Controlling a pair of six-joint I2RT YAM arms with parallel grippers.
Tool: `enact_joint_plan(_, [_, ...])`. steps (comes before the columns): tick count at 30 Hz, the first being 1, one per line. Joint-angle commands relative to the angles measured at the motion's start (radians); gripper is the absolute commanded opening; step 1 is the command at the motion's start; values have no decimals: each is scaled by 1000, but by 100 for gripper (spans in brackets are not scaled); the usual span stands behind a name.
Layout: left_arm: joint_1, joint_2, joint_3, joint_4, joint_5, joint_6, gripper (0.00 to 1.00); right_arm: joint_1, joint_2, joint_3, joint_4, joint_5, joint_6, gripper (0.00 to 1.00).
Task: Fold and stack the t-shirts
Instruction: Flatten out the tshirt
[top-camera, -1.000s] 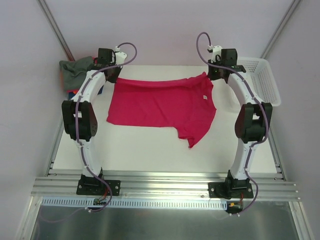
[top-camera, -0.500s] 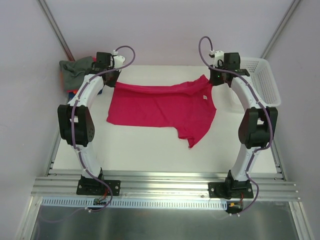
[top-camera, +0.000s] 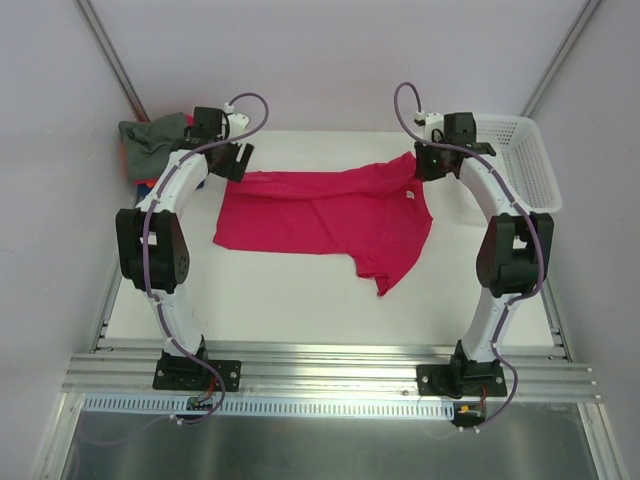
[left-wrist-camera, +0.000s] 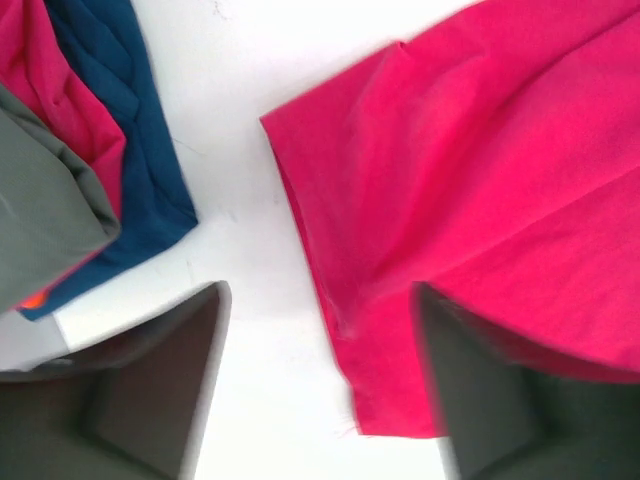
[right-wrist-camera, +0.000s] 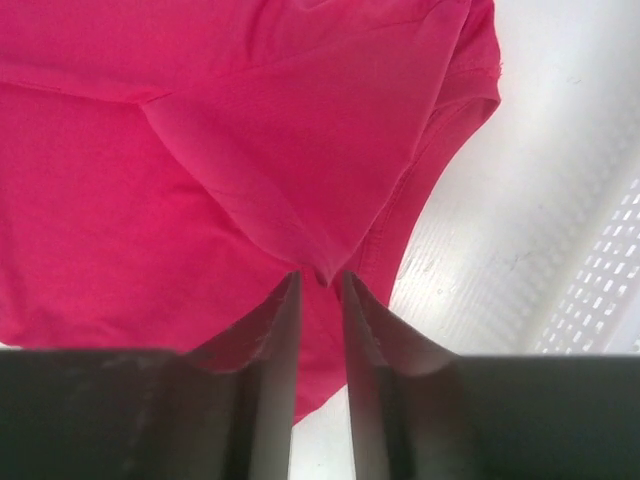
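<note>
Crimson t-shirt (top-camera: 325, 215) crosswise, neck end rightward

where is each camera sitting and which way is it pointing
Top external: above and behind the robot, looking down; left arm and right arm flank the red shirt.
Left wrist: on the left arm, facing down; open left gripper over the shirt's edge, blue shirt beside.
Right wrist: on the right arm, facing down; right gripper pinching the shirt, basket beside.
Shared: all three show the red shirt.
</note>
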Motion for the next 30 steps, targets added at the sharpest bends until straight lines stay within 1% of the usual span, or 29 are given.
enact_joint_plan(1, [7, -9, -17, -7, -20, -46, 99, 6, -19, -20, -22, -27, -24, 31])
enact_joint_plan(2, [7, -20, -17, -10, -23, -53, 99, 6, -25, -23, -21, -21, -19, 37])
enact_joint_plan(3, [9, -26, -15, -9, -26, -58, 99, 6, -32, -20, -21, -18, -14, 41])
enact_joint_plan(4, [12, -37, -3, -12, -31, -70, 99, 6, -49, -14, -16, -13, -11, 51])
enact_joint_plan(5, [13, -40, 6, -12, -31, -75, 99, 6, -57, -5, -13, -12, -7, 56])
enact_joint_plan(6, [15, -37, 20, -12, -31, -76, 99, 6, -59, 6, -13, -11, -4, 59])
enact_joint_plan(9, [16, 12, 106, -47, -32, -78, 99, 10, -43, 99, -21, -21, 24, 60])
enact_joint_plan(10, [16, 33, 165, -62, -28, -83, 99, 16, -34, 111, -21, -19, 29, 60])
enact_joint_plan(12, [22, 106, 230, -140, 17, -101, 99, 22, -7, 134, -21, -15, 39, 60])
enact_joint_plan(13, [27, 157, 294, -167, 34, -122, 99, 31, 3, 144, -16, -16, 42, 60])
enact_joint_plan(14, [30, 182, 325, -199, 82, -130, 99, 36, 10, 145, -13, -18, 45, 60])
enact_joint_plan(15, [38, 199, 347, -234, 107, -138, 98, 42, 27, 148, -13, -21, 47, 60])
enact_joint_plan(17, [41, 234, 381, -253, 162, -158, 91, 56, 38, 161, -13, -34, 53, 60])
enact_joint_plan(19, [41, 241, 378, -267, 204, -173, 82, 60, 52, 170, -15, -59, 76, 60])
enact_joint_plan(21, [39, 227, 356, -276, 230, -188, 81, 63, 55, 179, -22, -77, 105, 60])
enact_joint_plan(23, [41, 192, 287, -280, 250, -219, 82, 63, 60, 173, -28, -105, 144, 60])
enact_joint_plan(25, [41, 163, 223, -288, 273, -230, 81, 63, 64, 158, -25, -111, 156, 60])
enact_joint_plan(29, [45, 173, 192, -311, 310, -244, 79, 62, 101, 153, -22, -104, 153, 60])
enact_joint_plan(30, [47, 184, 195, -316, 313, -248, 76, 62, 110, 159, -22, -104, 151, 60])
